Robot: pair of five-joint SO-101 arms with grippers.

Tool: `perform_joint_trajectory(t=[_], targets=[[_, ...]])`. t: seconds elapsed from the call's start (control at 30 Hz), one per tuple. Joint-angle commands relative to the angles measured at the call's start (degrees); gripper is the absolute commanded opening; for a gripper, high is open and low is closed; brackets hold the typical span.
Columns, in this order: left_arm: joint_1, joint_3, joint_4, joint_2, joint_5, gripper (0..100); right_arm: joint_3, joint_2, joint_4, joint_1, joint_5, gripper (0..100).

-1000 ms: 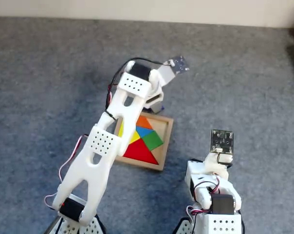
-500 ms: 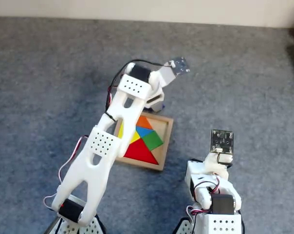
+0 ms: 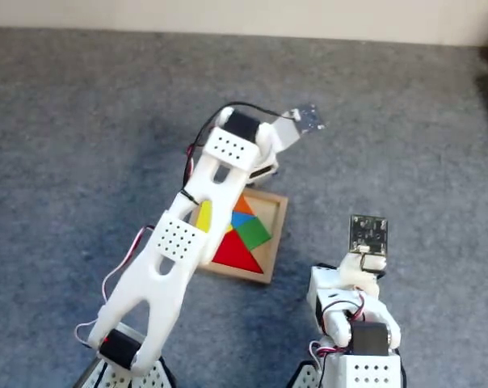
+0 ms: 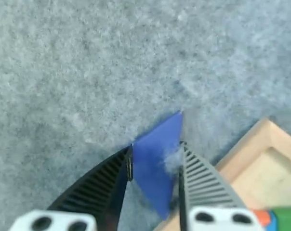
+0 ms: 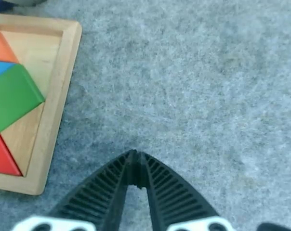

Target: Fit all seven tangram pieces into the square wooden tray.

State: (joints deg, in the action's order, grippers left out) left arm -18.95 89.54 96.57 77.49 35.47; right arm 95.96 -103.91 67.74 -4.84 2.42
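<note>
My left gripper [image 4: 155, 149] is shut on a dark blue tangram piece [image 4: 157, 159], held over the grey carpet just outside a corner of the square wooden tray [image 4: 246, 142]. From above, the left arm [image 3: 179, 242] stretches across the tray [image 3: 278, 234] and hides part of it. Inside the tray lie a red triangle [image 3: 236, 252], a green piece [image 3: 254, 232], a yellow piece [image 3: 204, 215], plus orange and light blue pieces. My right gripper [image 5: 136, 175] is shut and empty, low over the carpet beside the tray [image 5: 54, 110], near the green piece [image 5: 13, 98].
Grey carpet [image 3: 405, 145] covers the whole floor around the tray. The right arm [image 3: 353, 323] sits folded at the front right. A pale wall edge runs along the back.
The left arm has swung slightly to the right with the blue piece, uncovering more of the yellow piece. The right arm has not moved.
</note>
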Motion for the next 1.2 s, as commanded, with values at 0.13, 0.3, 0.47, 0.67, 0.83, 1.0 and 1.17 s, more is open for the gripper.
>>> perform_joint_trajectory(t=[0.13,0.3,0.47,0.67,0.83,1.0,1.17], targets=[[-0.31,5.58,3.08,-1.63,-0.18,14,7.69,-0.31,-1.45,0.75,-0.79,1.2],[-0.22,5.49,3.43,-4.00,-0.18,14,7.69,-0.31,-1.45,0.75,-0.79,1.2],[-0.13,5.41,3.52,-6.37,-1.14,14,7.69,-0.31,-1.45,0.75,-0.79,1.2],[0.31,5.32,3.16,-6.37,-3.25,21,7.69,-0.31,-1.45,0.75,-0.79,1.2],[2.33,2.77,1.93,-4.35,-4.66,24,7.69,-0.31,-1.45,0.75,-0.79,1.2],[4.79,2.86,0.26,0.31,-4.57,24,7.69,-0.31,-1.45,0.75,-0.79,1.2],[5.49,2.86,0.18,2.07,-4.57,24,7.69,-0.31,-1.45,0.75,-0.79,1.2]])
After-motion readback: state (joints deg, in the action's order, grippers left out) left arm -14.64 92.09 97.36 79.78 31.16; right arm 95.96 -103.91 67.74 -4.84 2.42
